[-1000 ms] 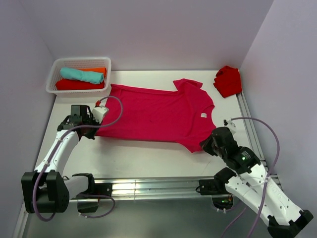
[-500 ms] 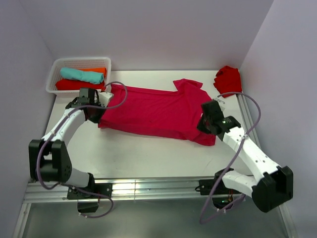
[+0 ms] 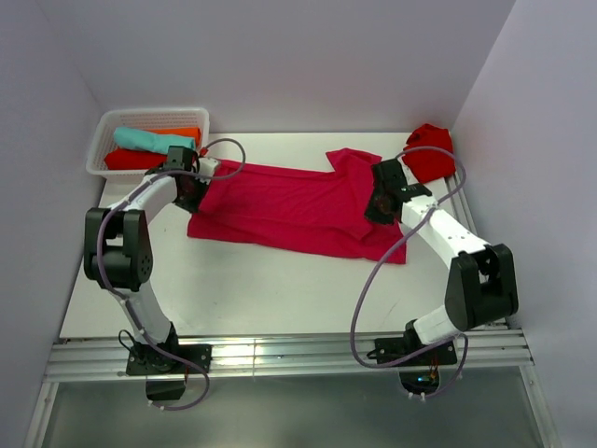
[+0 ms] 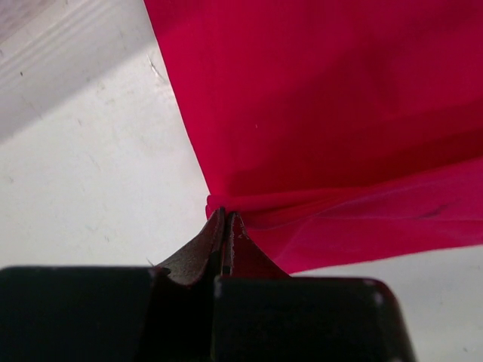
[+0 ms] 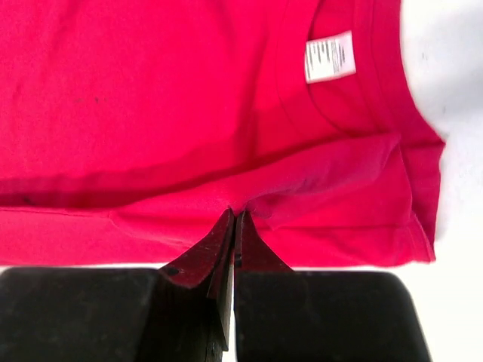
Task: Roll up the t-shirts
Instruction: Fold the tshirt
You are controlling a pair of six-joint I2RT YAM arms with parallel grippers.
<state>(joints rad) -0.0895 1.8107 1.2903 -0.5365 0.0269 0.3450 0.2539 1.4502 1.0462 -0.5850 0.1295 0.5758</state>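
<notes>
We see a crimson t-shirt (image 3: pixel 289 205) of soft matt cloth with a smooth white label (image 5: pixel 329 56), a smooth matt white desk (image 3: pixel 261 280), and a white plastic lattice basket (image 3: pixel 97 154).

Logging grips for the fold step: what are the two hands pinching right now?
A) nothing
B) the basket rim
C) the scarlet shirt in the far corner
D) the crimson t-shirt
D: the left hand and the right hand are each shut on a bunched fold of the crimson t-shirt.
</notes>
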